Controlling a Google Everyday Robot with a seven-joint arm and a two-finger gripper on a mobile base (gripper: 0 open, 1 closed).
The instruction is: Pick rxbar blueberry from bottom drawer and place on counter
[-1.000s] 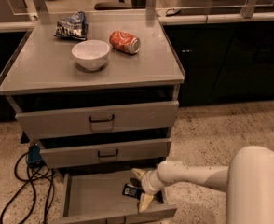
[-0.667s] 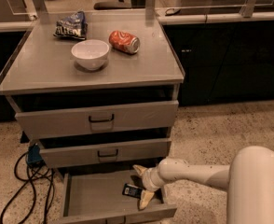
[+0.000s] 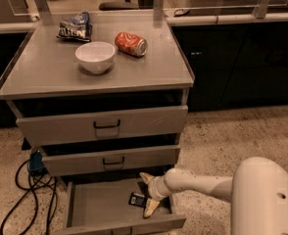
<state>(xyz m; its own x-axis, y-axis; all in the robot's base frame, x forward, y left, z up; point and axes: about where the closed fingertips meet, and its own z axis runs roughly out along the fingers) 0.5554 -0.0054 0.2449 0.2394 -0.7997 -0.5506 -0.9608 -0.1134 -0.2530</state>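
Note:
The rxbar blueberry (image 3: 137,199) is a small dark flat bar with pale label marks, lying on the floor of the open bottom drawer (image 3: 97,204), toward its right side. My gripper (image 3: 148,194) reaches into the drawer from the right, open, with one pale finger above the bar and one below it, straddling the bar's right end. The counter (image 3: 51,72) is the grey cabinet top above.
On the counter stand a white bowl (image 3: 95,57), a red soda can (image 3: 131,43) on its side and a dark-blue snack bag (image 3: 76,27). Two upper drawers (image 3: 102,124) are partly pulled out above the bottom one. Cables (image 3: 29,187) lie on the floor at left.

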